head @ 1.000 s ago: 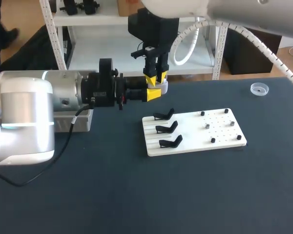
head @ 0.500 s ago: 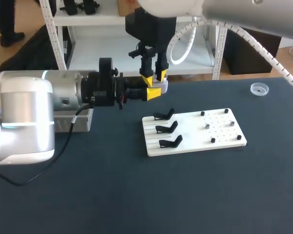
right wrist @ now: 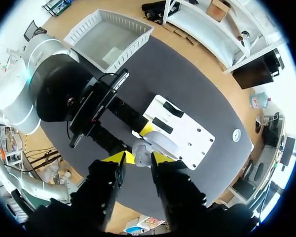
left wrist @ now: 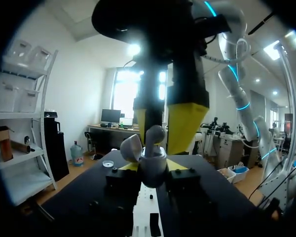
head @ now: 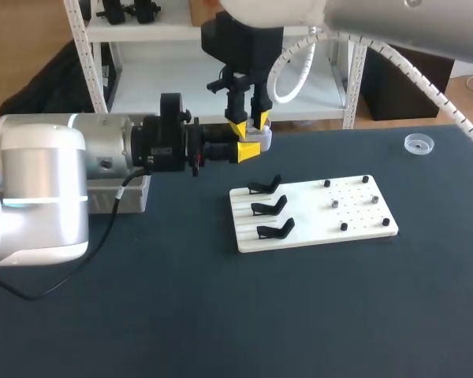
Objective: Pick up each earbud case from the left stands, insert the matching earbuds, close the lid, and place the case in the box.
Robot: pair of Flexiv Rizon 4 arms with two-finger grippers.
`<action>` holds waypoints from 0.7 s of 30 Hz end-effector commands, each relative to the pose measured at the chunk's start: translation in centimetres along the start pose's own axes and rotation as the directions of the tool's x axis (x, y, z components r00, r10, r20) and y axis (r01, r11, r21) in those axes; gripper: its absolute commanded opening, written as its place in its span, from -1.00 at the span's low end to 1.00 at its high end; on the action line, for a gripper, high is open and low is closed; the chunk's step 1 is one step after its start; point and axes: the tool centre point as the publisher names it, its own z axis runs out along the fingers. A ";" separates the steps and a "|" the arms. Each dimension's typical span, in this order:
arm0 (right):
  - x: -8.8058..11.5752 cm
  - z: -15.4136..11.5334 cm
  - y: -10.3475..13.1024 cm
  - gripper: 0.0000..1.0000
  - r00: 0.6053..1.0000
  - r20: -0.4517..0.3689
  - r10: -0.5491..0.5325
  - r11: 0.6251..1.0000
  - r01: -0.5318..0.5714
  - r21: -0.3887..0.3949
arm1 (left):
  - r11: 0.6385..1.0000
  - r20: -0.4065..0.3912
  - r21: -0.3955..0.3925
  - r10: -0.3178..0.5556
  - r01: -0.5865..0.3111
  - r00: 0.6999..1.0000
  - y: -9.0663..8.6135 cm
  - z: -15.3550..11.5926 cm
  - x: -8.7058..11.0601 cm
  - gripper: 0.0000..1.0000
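Note:
My left gripper [head: 251, 148] reaches in level from the left, shut on a white earbud case [head: 258, 140] held above the table behind the board. In the left wrist view the case [left wrist: 153, 163] sits between my yellow tips with its lid [left wrist: 130, 147] swung open and a white earbud [left wrist: 156, 133] standing in it. My right gripper [head: 250, 124] hangs straight above the case, open, its fingers [left wrist: 183, 123] either side of the earbud and apart from it. The right wrist view looks down past its own gripper [right wrist: 138, 159] onto the case [right wrist: 162, 143].
A white board [head: 311, 213] in the table's middle carries three empty black stands [head: 270, 206] on its left and small black pegs on its right. The white box [right wrist: 108, 39] stands at the table's left, behind my left arm. A small clear dish [head: 418, 143] lies far right.
My right gripper's fingers have spread apart. The left arm with the case has kept still.

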 end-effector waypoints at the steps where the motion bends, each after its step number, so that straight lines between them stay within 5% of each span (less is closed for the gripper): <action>1: -0.4 0.1 0.0 -0.33 1.000 -0.012 0.003 1.000 -0.003 -0.001 | 1.000 0.001 0.000 0.000 0.000 1.000 0.0 0.0 -0.1 -1.00; 21: 0.1 -0.1 0.3 -0.25 0.999 -0.028 0.047 0.999 -0.047 -0.004 | 1.000 0.001 0.000 0.000 0.000 1.000 0.0 0.0 -0.1 -1.00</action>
